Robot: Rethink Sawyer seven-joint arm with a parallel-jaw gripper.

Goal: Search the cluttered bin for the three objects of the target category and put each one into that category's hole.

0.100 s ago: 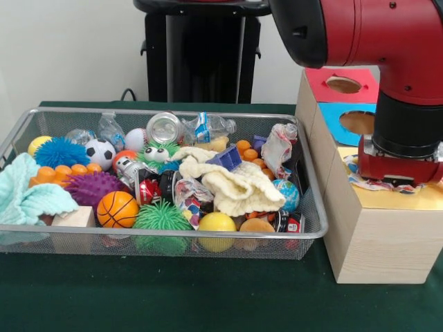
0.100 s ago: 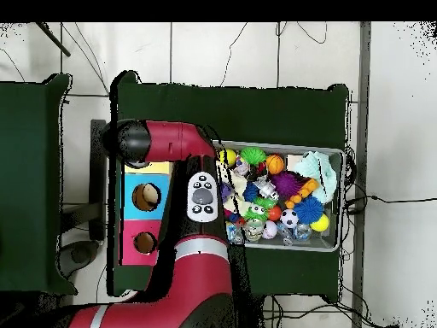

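A crinkly wrapper [image 1: 377, 184] is seen on the wooden box's [image 1: 377, 242] yellow top, directly under the gripper [image 1: 399, 174]; whether the jaws pinch it cannot be told. The hole is hidden beneath the arm.

front view low and close, facing bin [image 1: 166, 232] and box [image 1: 377, 238]; overhead looks straight down from far, sharing both.

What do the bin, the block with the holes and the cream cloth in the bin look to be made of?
Bin: metal wire mesh, silvery, with a shiny rim. Block: pale unfinished wood, judging by the grain lines on its side; its top panels are coloured red, blue and yellow. Cream cloth: soft, nubby fabric, probably terry, lying crumpled.
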